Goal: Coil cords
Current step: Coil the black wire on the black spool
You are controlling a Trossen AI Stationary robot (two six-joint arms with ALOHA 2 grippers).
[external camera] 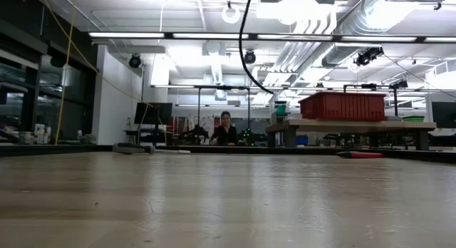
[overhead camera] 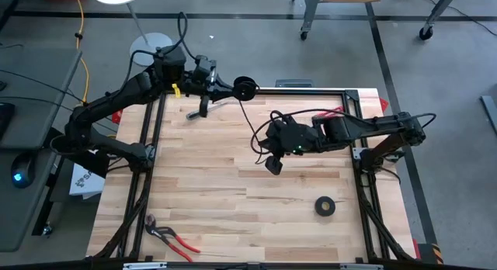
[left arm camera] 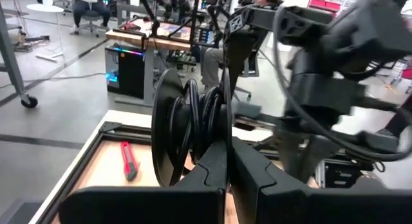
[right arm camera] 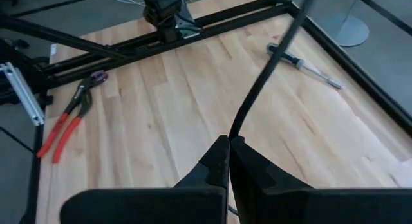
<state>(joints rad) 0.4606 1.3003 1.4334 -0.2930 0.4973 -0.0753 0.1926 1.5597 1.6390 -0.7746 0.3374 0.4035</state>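
A thin black cable [overhead camera: 250, 121] runs from a black spool [overhead camera: 245, 88] at the table's far edge to my right gripper [overhead camera: 262, 140] over the table's middle. Several turns of cable are wound on the spool [left arm camera: 193, 114]. My left gripper [left arm camera: 230, 147] is shut on the spool, and also shows in the high view [overhead camera: 232, 87]. My right gripper [right arm camera: 230, 143] is shut on the cable [right arm camera: 270, 63]. In the low view only a bend of the cable [external camera: 246, 41] shows, high above the table. My left gripper pinches the rim of one spool flange [left arm camera: 226, 111] between its two fingers. The spool is lifted clear of the table, its flanges upright. My right gripper pinches the cable [right arm camera: 237, 124] between its two fingers. The cable rises away from the fingers in a gentle curve, clear of the table.
Red-handled pliers [overhead camera: 171, 237] lie at the near left. A black tape roll [overhead camera: 325, 206] lies at the near right. A screwdriver [overhead camera: 203, 108] lies at the far left and a red knife [left arm camera: 127, 161] at the far right. A person [external camera: 226, 129] sits beyond the table.
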